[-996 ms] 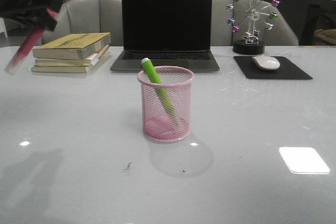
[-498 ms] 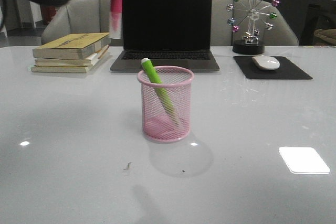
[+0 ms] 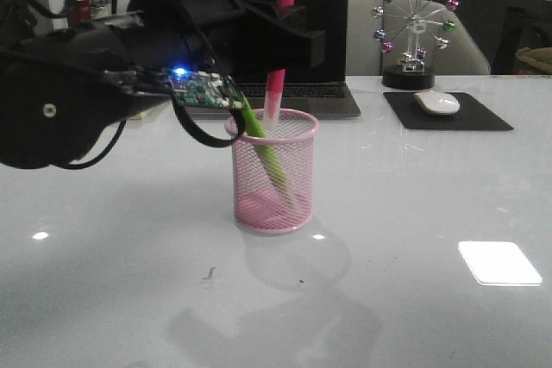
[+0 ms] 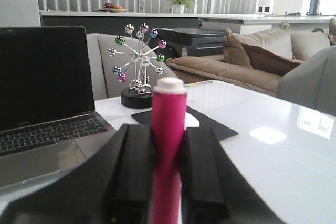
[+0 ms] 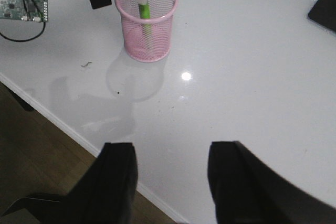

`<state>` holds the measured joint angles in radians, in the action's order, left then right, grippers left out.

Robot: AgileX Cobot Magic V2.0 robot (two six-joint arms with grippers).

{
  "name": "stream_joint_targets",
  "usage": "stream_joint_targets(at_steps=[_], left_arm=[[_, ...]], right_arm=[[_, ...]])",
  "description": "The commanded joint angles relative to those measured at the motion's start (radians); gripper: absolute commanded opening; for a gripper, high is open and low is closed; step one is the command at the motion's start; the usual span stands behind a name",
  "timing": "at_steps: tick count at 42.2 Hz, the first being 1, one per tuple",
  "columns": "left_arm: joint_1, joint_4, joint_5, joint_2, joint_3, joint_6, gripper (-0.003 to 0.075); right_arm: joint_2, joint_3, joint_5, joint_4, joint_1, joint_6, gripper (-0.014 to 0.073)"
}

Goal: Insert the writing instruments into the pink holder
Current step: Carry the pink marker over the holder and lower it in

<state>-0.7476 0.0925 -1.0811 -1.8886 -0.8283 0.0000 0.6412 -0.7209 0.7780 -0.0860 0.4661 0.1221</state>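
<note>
The pink holder stands mid-table with the lime green marker leaning inside it. My left gripper hovers just above the cup, shut on the hot pink marker. This marker is upright, pale cap on top, its lower end at the level of the cup's rim. The left wrist view shows the pink marker clamped between the two fingers of the left gripper. My right gripper hangs open and empty over the table's near edge, well away from the holder.
Behind the cup are a laptop, a white mouse on a black pad and a ball-wheel desk toy. The left arm covers the far left of the table. The table edge runs below the right gripper.
The left arm has swung in from the far left with the pink marker, turned it upright and brought it across to the cup. The green marker and cup have not moved.
</note>
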Motion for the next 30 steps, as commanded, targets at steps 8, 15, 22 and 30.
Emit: stream_joint_targets(at_steps=[8,15,22,30], left_arm=[[-0.01,-0.003,-0.099,0.016,-0.03,-0.012,0.0246],[-0.01,-0.003,-0.099,0.016,-0.03,-0.012,0.0426],[-0.01,-0.003,-0.08,0.027,-0.03,-0.012,0.0438],[-0.007,-0.009,0.248,0.162,-0.064,0.009,0.0438]], right_arm=[[-0.001,-0.027,-0.065,0.009,0.002,0.014,0.0435],[-0.001,-0.027,-0.065,0.009,0.002,0.014,0.0435],[-0.001,-0.027,-0.065,0.009,0.002,0.014,0.0435],[-0.001,-0.027,-0.065,0.009,0.002,0.014,0.0435]])
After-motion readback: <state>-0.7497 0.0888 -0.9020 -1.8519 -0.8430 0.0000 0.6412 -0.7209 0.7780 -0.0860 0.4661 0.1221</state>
